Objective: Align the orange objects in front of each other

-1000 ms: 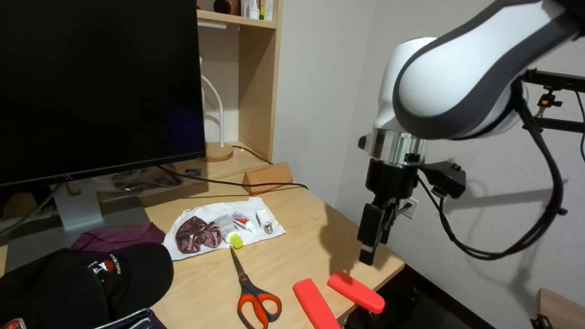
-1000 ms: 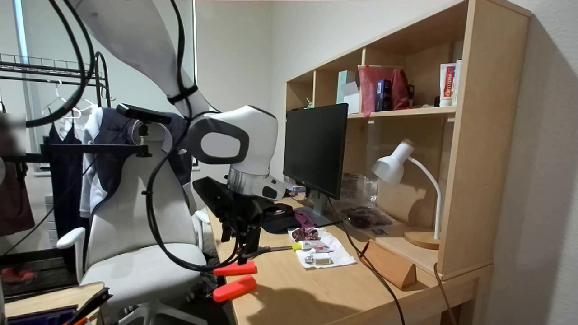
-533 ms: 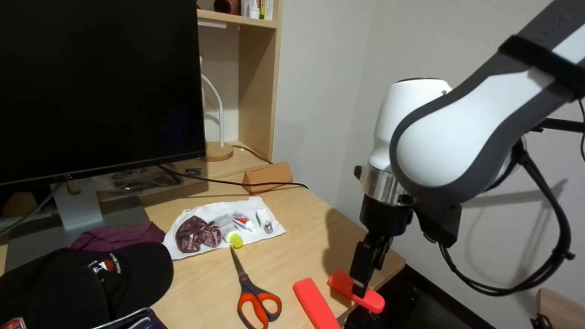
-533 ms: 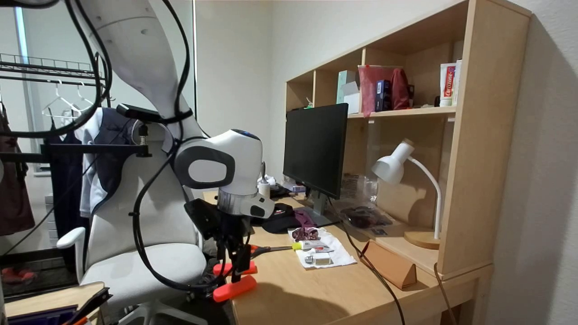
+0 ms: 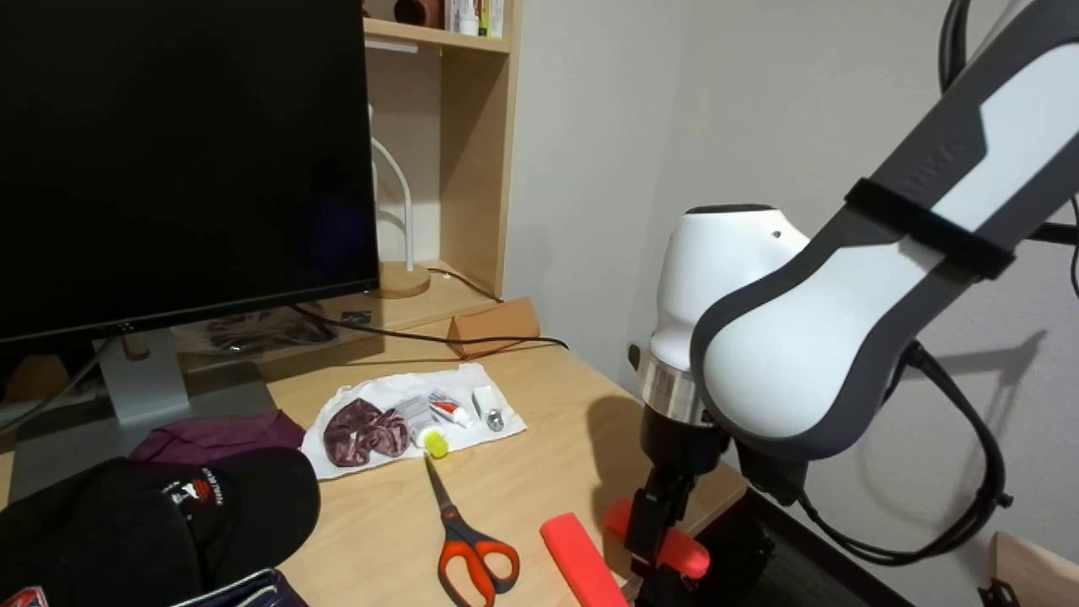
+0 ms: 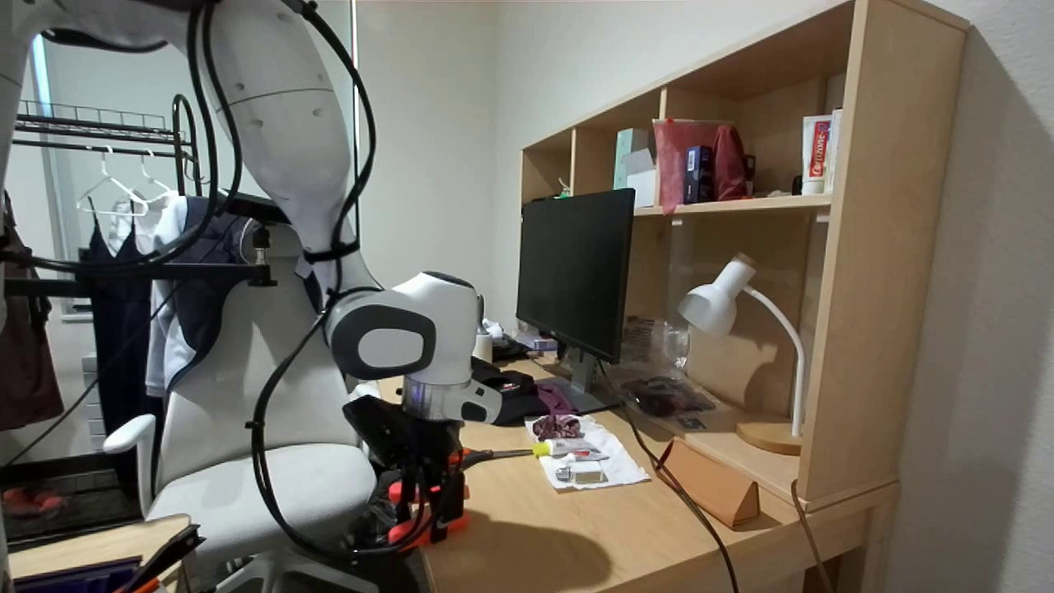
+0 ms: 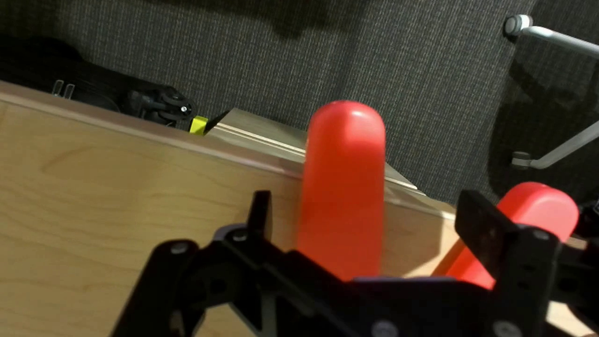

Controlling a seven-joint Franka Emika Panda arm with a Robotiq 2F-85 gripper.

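While the gripper (image 7: 365, 206) stands astride an orange block (image 7: 344, 196), fingers (image 7: 260, 215) spread wide, a fall threatens.
It juts past the desk edge (image 7: 149, 130): off-centre closing could shove it off, sideways drift bump the second block (image 7: 545, 208).

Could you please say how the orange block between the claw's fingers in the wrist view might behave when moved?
The orange block is probably stiff: its end juts past the desk edge without sagging. Its shine suggests a smooth, perhaps slippery surface. Pushed outward, it could tip off, given that overhang.
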